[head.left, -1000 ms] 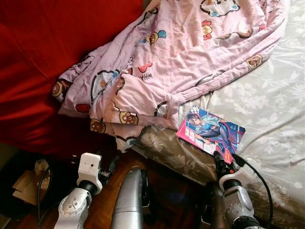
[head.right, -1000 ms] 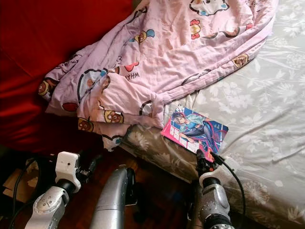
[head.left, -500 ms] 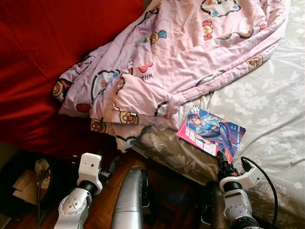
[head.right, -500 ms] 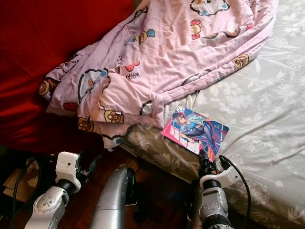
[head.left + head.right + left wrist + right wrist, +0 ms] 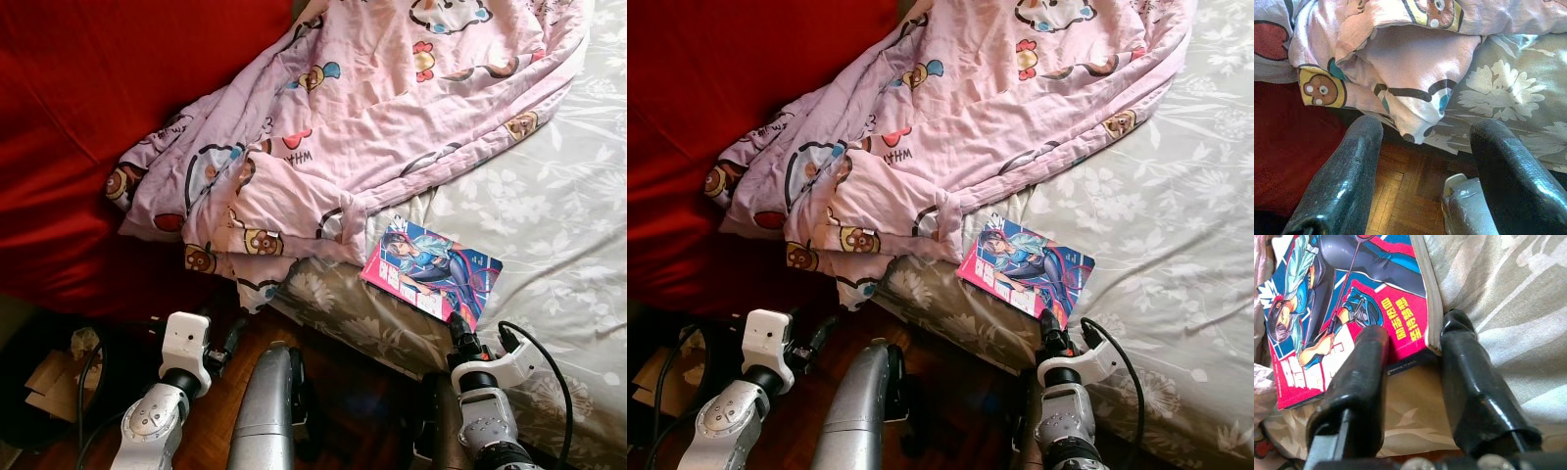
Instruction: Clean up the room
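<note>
Right gripper (image 5: 1413, 377) open, fingers straddling book (image 5: 431, 270) corner on bed (image 5: 549, 225), not clamped. Left gripper (image 5: 1425, 161) open, empty, near blanket (image 5: 343, 127).

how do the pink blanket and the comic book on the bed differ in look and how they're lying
The pink blanket is soft cloth, crumpled in folds; the comic book is stiff and lies flat. The blanket is pale pink with scattered cartoon animals and spills off the bed's edge; the book has one bright blue-and-magenta cover figure and rests wholly on the floral sheet. The right claw straddles the book's near corner; the blanket is untouched. Both lie on the bed.
</note>
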{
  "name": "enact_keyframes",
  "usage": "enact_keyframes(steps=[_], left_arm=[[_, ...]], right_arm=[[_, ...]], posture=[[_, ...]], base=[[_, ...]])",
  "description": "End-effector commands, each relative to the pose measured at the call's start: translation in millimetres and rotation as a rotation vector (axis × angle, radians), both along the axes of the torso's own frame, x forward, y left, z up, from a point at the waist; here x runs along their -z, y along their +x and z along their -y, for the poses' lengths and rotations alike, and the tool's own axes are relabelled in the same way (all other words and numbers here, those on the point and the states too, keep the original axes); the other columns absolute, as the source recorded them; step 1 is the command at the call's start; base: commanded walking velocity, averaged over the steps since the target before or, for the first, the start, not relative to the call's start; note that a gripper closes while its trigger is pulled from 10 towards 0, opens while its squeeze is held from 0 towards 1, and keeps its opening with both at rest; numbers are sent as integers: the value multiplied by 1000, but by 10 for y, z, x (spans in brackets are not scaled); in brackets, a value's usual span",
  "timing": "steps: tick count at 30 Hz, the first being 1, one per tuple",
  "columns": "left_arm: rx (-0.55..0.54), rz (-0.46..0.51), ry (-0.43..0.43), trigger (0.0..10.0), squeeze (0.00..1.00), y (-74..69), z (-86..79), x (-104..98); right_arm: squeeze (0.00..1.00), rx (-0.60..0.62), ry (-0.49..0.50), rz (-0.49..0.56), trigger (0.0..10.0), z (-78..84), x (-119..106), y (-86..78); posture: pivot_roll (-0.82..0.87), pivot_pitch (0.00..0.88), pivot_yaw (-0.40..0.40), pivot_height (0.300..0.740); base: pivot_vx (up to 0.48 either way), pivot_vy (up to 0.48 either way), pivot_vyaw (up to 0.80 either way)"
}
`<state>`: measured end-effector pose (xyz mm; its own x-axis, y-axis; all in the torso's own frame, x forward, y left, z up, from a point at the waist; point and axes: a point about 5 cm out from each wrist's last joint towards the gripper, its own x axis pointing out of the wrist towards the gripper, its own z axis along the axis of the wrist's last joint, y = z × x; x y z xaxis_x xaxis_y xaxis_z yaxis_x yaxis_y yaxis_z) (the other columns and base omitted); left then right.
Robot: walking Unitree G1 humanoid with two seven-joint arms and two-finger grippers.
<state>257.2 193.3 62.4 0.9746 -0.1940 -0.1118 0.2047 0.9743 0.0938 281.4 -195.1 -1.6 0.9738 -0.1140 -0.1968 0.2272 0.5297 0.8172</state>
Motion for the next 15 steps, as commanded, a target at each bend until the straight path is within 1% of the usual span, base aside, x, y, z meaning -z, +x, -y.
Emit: enact_keyframes(steps=[1,5,8,9,10,11,12,15], left_arm=[[-15,-54,22,10000,0,-67,-69,107],[-12,-57,24,10000,0,-61,-59,118],[-14,-53,28,10000,0,-54,-60,116],[-14,-53,28,10000,0,-54,-60,116],[-16,-53,30,10000,0,-51,-63,118],[-16,-53,30,10000,0,-48,-64,120],[-16,-53,30,10000,0,-48,-64,120],[-13,-57,32,10000,0,-47,-56,134]], right_arm=[[0,-13,41,-47,0,-109,120,-101],[0,25,15,-72,0,-38,130,-119],[0,166,-47,-83,0,190,123,-202],[0,166,-47,-83,0,190,123,-202],[0,234,-58,-78,0,302,127,-270],[0,260,-62,-83,0,350,140,-314],[0,260,-62,-83,0,350,140,-314],[0,275,-82,-107,0,399,209,-444]], posture=[[203,358,157,599],[199,355,155,599],[194,352,153,599],[194,352,153,599],[194,352,153,599],[184,352,152,599],[184,352,152,599],[178,353,152,599]], base=[[0,0,0],[0,0,0],[0,0,0],[0,0,0],[0,0,0],[0,0,0],[0,0,0],[0,0,0]])
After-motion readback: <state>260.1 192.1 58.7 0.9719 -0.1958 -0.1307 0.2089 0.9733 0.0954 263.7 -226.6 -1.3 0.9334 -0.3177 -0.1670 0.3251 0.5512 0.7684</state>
